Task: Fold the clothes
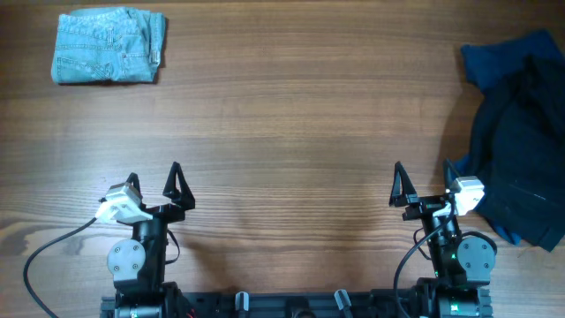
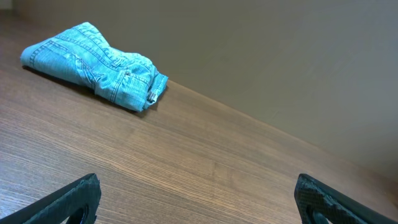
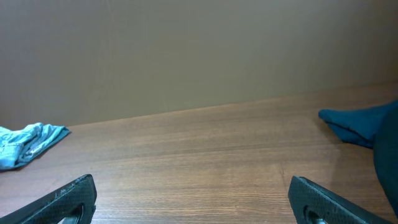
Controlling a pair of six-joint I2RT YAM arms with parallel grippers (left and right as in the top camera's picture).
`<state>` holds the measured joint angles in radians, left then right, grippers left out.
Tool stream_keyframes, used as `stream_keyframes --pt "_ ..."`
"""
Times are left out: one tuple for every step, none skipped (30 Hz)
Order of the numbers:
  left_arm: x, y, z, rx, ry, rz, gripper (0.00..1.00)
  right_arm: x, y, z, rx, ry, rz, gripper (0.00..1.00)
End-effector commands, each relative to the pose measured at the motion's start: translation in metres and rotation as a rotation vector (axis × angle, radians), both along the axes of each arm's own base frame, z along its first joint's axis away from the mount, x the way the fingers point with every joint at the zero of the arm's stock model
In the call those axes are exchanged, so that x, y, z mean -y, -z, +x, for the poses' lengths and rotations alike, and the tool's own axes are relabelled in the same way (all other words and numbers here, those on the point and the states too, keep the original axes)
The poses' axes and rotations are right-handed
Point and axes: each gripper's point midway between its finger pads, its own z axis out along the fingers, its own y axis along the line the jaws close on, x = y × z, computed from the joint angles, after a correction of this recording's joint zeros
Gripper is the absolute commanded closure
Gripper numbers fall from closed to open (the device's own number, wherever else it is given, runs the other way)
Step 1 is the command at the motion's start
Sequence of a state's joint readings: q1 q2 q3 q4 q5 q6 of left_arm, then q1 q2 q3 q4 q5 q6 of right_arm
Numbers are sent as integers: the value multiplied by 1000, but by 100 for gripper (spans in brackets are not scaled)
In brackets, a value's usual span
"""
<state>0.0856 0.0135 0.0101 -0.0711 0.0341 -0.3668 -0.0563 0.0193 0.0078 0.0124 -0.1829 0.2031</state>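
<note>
at the near edge the left pincer (image 1: 154,181) and the right pincer (image 1: 425,183) both stand spread wide, pinching nothing, over the wooden worktop (image 1: 291,124). just beside the right pincer lies a dark navy fabric pile (image 1: 521,132). at the far left corner the light blue denim shorts (image 1: 108,46) lie in a compact bundle, well apart from both.
</note>
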Motion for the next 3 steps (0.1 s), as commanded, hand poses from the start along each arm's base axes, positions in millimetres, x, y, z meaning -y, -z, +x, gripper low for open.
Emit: stream_keyframes --pt "-3 2 0 -3 -14 20 0 -2 -3 -1 18 -13 -18 0" --pt "-3 2 0 -4 -14 20 0 -2 -3 -1 18 -13 -18 0" --pt "-3 2 0 -4 -14 20 0 -2 -3 -1 18 -13 -19 0"
